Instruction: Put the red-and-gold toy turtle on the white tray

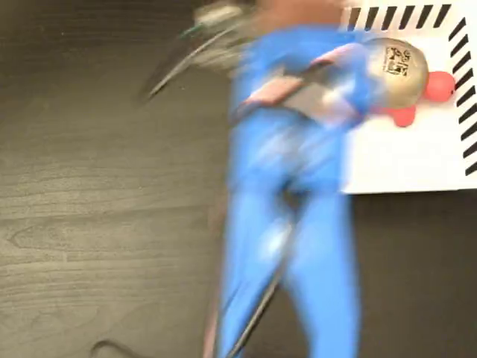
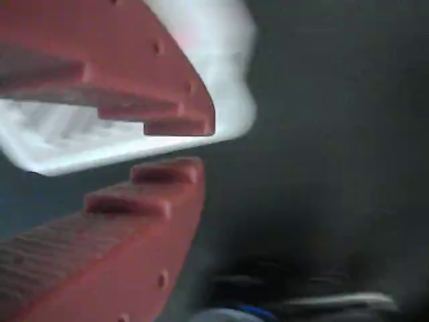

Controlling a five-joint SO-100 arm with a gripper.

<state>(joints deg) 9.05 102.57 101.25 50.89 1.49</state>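
Turtle [image 1: 402, 74] on tray [image 1: 417, 160], gripper [image 2: 181, 147] empty

Toy turtle [image 1: 406, 74]: shiny gold shell with a dark printed mark on top, coral-red head and legs. It sits on the white tray [image 1: 417, 160], black diagonal stripes along two of the tray's edges. Arm [image 1: 287, 201] beside the tray: bright blue, blurred. Gripper [image 2: 175, 146]: dull red fingers with stepped tips. Table [image 1: 97, 194]: near-black wood grain.
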